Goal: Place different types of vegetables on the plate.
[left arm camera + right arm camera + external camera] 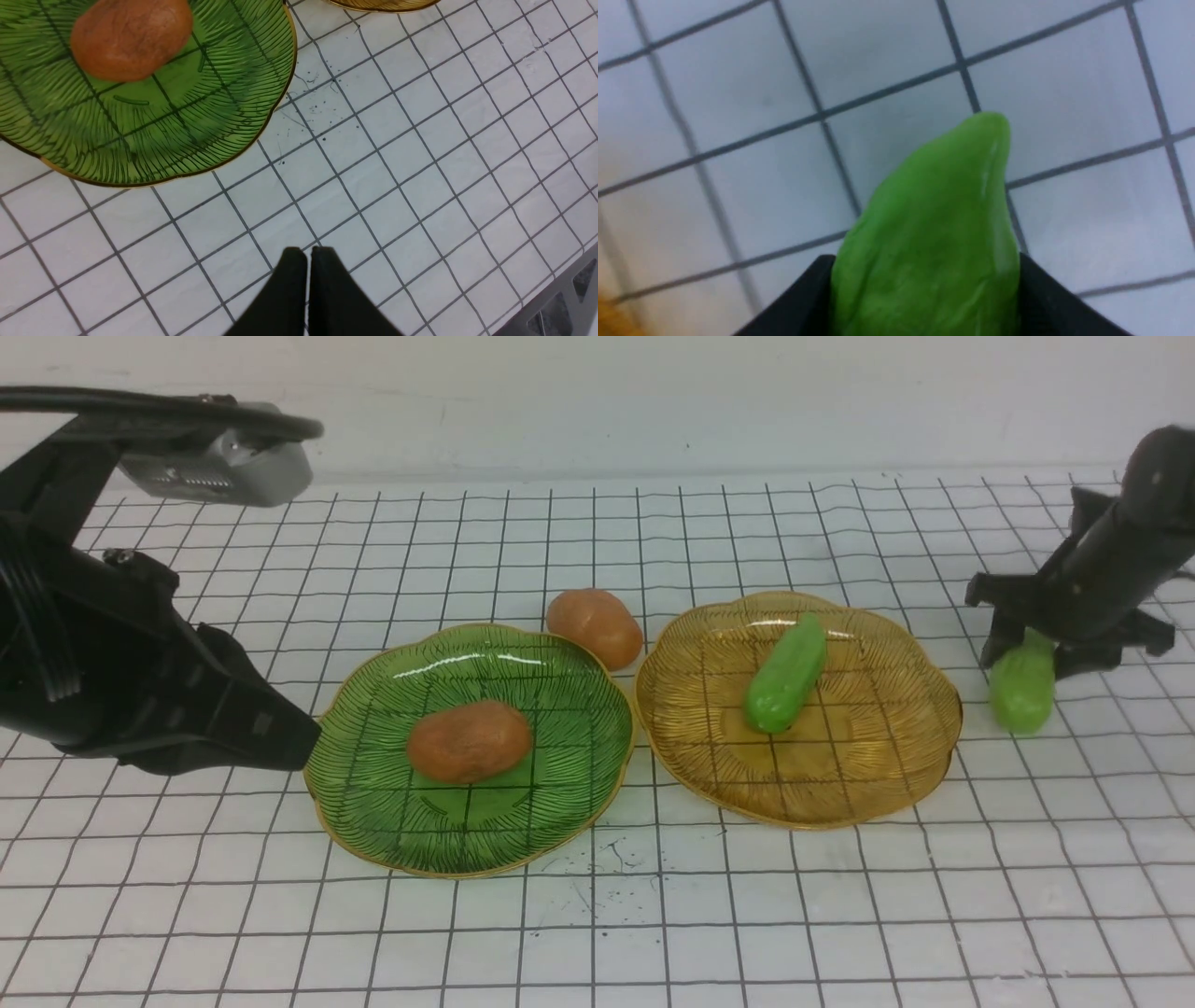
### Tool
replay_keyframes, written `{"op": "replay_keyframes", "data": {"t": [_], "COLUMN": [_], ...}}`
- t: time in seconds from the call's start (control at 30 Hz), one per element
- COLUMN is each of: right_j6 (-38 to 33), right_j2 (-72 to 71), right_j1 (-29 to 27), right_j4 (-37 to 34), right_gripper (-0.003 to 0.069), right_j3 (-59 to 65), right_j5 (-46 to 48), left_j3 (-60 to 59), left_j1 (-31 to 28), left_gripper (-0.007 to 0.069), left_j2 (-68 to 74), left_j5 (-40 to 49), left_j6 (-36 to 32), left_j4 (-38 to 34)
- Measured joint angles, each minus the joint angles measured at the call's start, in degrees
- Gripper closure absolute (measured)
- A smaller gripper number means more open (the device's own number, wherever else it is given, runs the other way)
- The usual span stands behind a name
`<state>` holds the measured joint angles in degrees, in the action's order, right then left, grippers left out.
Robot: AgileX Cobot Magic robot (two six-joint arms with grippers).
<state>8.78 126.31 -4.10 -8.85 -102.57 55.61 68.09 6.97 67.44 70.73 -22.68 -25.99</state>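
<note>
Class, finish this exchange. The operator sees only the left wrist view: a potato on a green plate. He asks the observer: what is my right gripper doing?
Observer: The right gripper is shut on a green pod, just right of the amber plate.
Operator: Anything on that plate?
Observer: A second pod lies on it.
Operator: Another potato?
Observer: Yes, a second potato on the table, just behind the green plate.

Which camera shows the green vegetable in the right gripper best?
The front view: the green vegetable shows nearly whole, the right gripper over its far end. The right wrist view shows only part of it; the left wrist view misses it.
</note>
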Motion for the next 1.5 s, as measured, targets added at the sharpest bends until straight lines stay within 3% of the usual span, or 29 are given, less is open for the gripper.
{"op": "replay_keyframes", "data": {"t": [0.2,0.37,0.53,0.8,1.0,1.13,1.27,1.37,1.5], "right_j6": [-4.8,-6.5,-6.5,-8.8,-10.7,-11.1,-11.1,-11.1,-11.0], "right_j2": [-8.0,-5.8,-3.1,-3.4,-8.1,-15.1,-23.0,-27.6,-33.1], "right_j1": [4.6,11.0,13.0,13.7,15.3,17.4,19.4,20.1,20.5], "right_j4": [-8.3,-4.7,-3.5,-4.1,-4.4,-4.6,-5.0,-5.0,-4.9], "right_gripper": [0.0261,0.0261,0.0259,0.006,0.0073,0.014,0.0218,0.0255,0.0284], "right_j3": [-2.2,-2.0,-1.9,-1.9,-1.9,-1.8,-1.8,-1.8,-1.8], "right_j5": [5.8,11.9,14.3,14.6,14.8,15.1,15.6,16.0,16.5], "left_j3": [0.0,0.0,0.1,13.4,29.3,40.7,52.8,58.9,65.3], "left_j1": [0.0,0.0,0.0,3.7,9.8,13.8,15.6,15.9,16.0], "left_gripper": [0.0632,0.0632,0.0632,0.0631,0.0631,0.0631,0.062,0.0586,0.0463], "left_j2": [0.1,1.9,5.6,19.6,31.8,41.9,51.5,56.4,62.4], "left_j5": [-2.4,-9.3,-15.2,-18.5,-15.3,-7.8,-3.2,-3.0,-3.2], "left_j6": [0.0,-0.4,-3.3,-3.0,9.9,24.6,34.4,36.1,36.9], "left_j4": [-0.2,-0.8,-1.4,-1.2,8.5,20.9,28.6,29.6,29.5]}}
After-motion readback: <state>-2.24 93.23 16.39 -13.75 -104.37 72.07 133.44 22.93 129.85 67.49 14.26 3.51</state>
